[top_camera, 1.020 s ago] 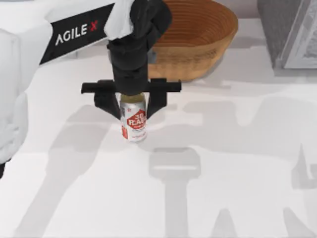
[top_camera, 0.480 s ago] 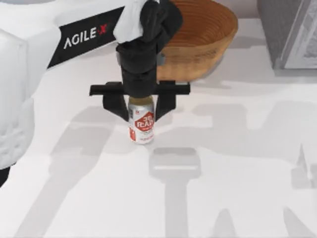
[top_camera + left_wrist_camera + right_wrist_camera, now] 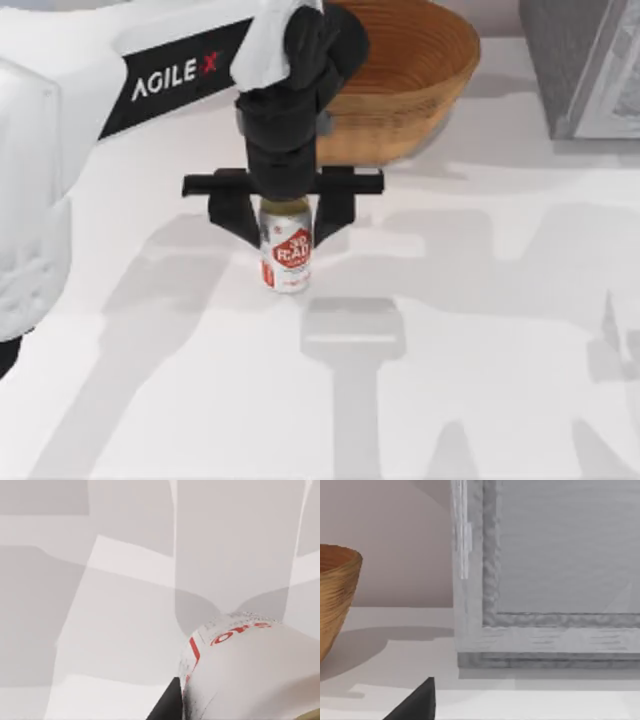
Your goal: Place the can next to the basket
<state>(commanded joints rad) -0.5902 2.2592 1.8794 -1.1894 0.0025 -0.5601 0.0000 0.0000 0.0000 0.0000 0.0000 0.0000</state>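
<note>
My left gripper [image 3: 282, 222] has one black finger [image 3: 232, 215] on each side of the small white round tin can with the red label and dull gold top [image 3: 285, 252]. The fingers sit close against the top part of the can, so I think they are squeezing it, holding it just under the gold lid. In the left wrist view the can [image 3: 250, 670] is very close to the camera, and I see its white side and a bit of red.

The can stands straight up on the white table [image 3: 480, 400]. I cannot tell if its bottom is touching the table or is just above it.

This can looks hard and smooth. I think it is light, and it will not bend with a soft squeeze. It could slip, because the sides are shiny and round. The best place to hold it is across the middle of its side, with one finger on each side, not on the lid.

Behind the gripper is the big round orange-brown woven wicker basket [image 3: 420, 80], near the can but not touching it. The right wrist view sees the basket's side [image 3: 335, 600] too.

A grey box-like block [image 3: 590, 70] sits in the far right corner of the table. A dark tip of my right gripper [image 3: 417, 702] points that way, parked.
</note>
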